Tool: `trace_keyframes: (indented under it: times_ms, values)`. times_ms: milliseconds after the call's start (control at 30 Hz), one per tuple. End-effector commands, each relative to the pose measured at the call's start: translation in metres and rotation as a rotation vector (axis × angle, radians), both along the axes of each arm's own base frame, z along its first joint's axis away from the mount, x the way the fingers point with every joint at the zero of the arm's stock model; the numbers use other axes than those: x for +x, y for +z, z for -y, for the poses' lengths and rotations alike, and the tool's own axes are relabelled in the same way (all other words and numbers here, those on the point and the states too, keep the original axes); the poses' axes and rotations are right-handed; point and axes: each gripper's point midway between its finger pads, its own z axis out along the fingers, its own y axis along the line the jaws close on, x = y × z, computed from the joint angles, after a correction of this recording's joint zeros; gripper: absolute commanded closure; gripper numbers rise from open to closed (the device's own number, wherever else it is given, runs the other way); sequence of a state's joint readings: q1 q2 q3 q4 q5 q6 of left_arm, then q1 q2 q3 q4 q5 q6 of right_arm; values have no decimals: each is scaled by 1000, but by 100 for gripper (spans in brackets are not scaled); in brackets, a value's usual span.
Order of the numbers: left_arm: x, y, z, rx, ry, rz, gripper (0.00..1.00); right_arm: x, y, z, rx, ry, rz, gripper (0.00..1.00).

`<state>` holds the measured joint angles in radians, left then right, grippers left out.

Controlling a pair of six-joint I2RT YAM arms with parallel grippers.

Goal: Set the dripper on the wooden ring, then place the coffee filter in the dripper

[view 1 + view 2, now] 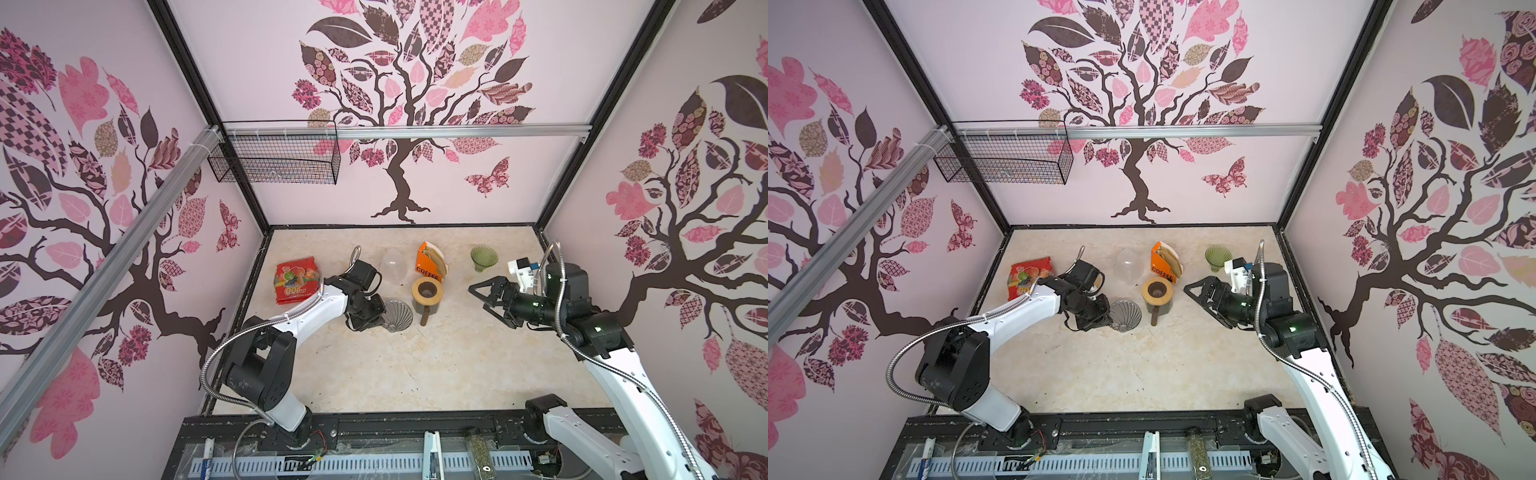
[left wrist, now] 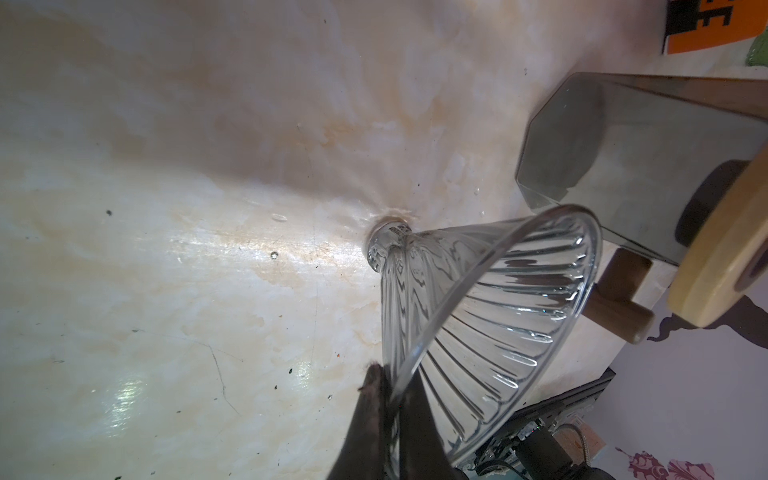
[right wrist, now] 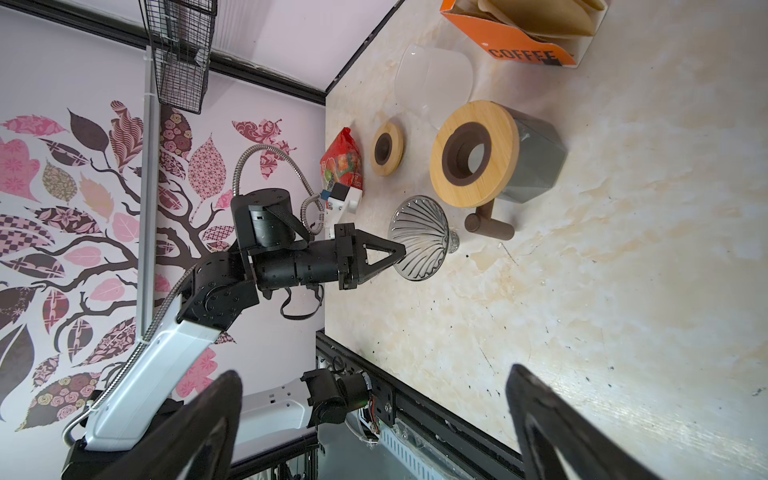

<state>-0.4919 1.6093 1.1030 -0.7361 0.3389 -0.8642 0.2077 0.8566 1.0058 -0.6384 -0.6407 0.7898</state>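
Left end effector [image 1: 383, 321] is pinched shut on the rim of the clear glass dripper [image 1: 398, 316]. In both top views I see the dripper tilted on the surface [image 1: 374, 374], just left of the wood-topped grey stand [image 1: 426, 293]. Right end effector [image 1: 478, 299] hangs wide open w/ nothing in it, right of that stand. The filters [image 1: 437, 254] sit in the orange COFFEE box [image 1: 427, 269], far ctr, just behind the stand.

Left wrist: dark fingers [image 2: 374, 415] clamp the rim, and the dripper's [image 2: 498, 316] foot touches the surface.

Right wrist: my right fingers [image 3: 216, 407] are spread apart and empty. Filters [image 3: 536, 16] are in the box.
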Motion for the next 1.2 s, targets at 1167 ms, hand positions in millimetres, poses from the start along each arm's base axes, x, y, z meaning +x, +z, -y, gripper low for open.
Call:
trace_keyframes:
  times_ms: [1167]
  values:
    - [71, 198, 43, -345, 28, 337, 99, -3, 9, 1, 2, 2, 26, 0]
